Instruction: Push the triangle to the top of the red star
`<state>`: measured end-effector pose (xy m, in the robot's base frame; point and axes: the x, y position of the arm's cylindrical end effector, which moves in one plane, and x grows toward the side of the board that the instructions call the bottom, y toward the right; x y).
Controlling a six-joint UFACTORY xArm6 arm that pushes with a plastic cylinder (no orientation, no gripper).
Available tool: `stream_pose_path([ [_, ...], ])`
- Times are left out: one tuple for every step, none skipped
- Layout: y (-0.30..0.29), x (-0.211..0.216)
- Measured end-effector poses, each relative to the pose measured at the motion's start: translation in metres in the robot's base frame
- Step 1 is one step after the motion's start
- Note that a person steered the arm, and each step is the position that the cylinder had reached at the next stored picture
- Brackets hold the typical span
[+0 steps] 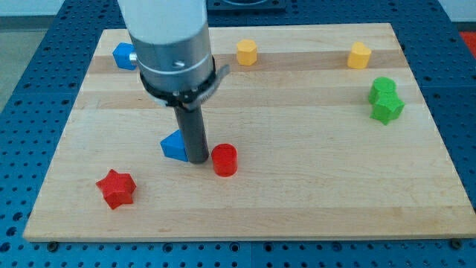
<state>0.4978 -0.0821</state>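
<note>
A blue triangle block (173, 146) lies left of centre on the wooden board. My tip (197, 160) is on the board right against the triangle's right side. A red star block (116, 187) lies to the lower left of the triangle, near the board's bottom left. A red cylinder (224, 160) stands just right of my tip. The rod and the arm's grey body hide the board above the tip.
A blue block (123, 56) sits at the top left, partly behind the arm. Two yellow blocks (247, 52) (359, 55) lie along the top. Two green blocks (383, 88) (387, 109) sit close together at the right. The board's edge (238, 237) runs along the bottom.
</note>
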Motion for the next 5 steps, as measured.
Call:
stream_pose_path([
  [-0.019, -0.014],
  [-0.045, -0.015],
  [-0.055, -0.015],
  [-0.036, -0.010],
  [-0.031, 0.029],
])
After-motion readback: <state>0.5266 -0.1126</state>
